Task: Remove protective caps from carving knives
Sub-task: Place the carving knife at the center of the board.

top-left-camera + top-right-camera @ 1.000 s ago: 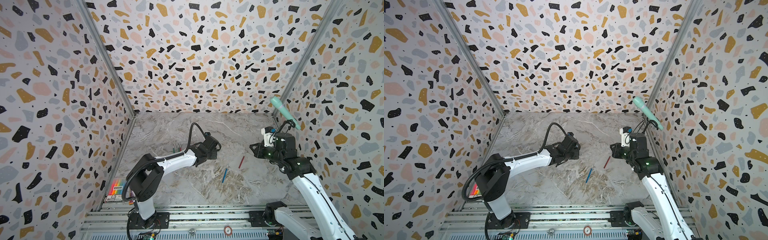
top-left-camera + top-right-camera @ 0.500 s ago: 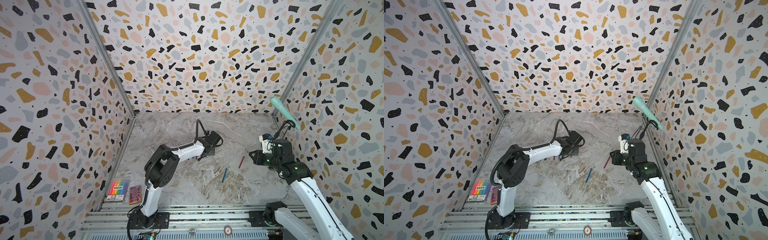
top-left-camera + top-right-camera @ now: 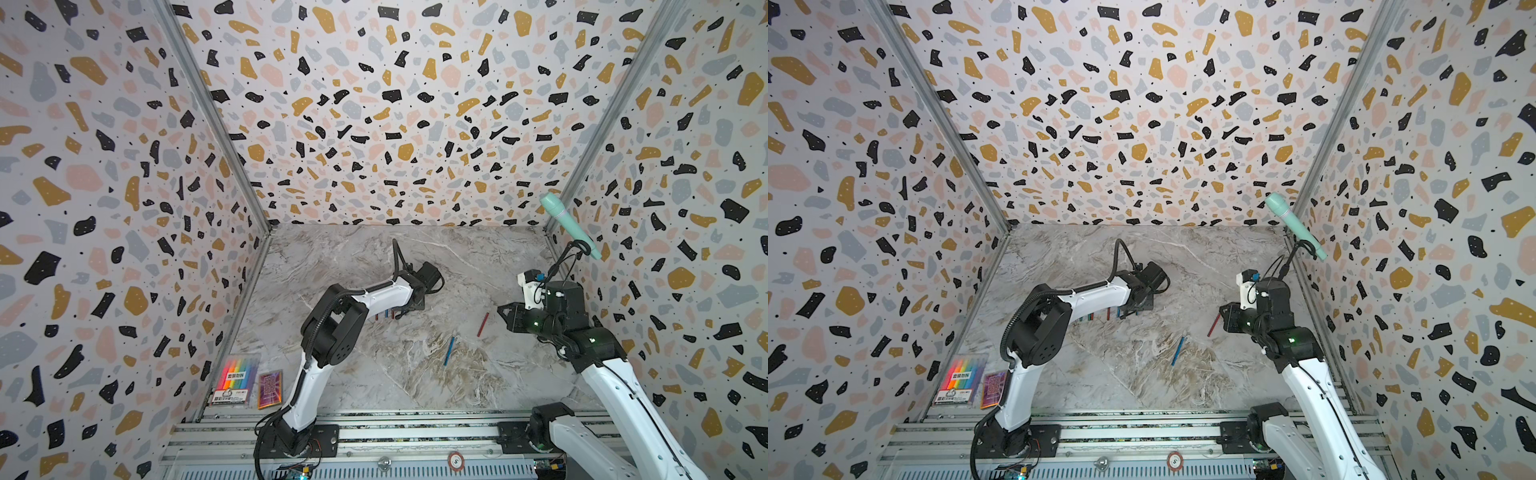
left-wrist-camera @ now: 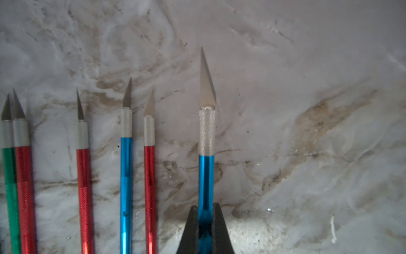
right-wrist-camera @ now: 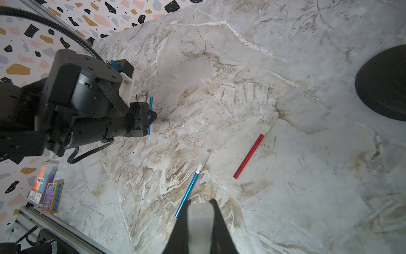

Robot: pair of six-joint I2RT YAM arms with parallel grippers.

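Left wrist view is showing the blue carving knife (image 4: 206,176) with its blade bare and its rear end running off the frame edge; five more uncapped knives (image 4: 126,176) are lying in a row beside it, the outermost green one partly cropped. In both top views the left arm (image 3: 382,291) is hiding most of this row. The left gripper (image 4: 205,205) is pinching the blue shaft, jaws pressing against it. The right gripper (image 5: 201,203) is clamping a pale translucent cap (image 5: 200,224), its outline hard to make out. A capped blue knife (image 5: 191,189) and a capped red knife (image 5: 250,154) are lying apart on the marble table (image 5: 307,198) with open room around them, loose caps (image 5: 241,93) sitting in a row farther out.
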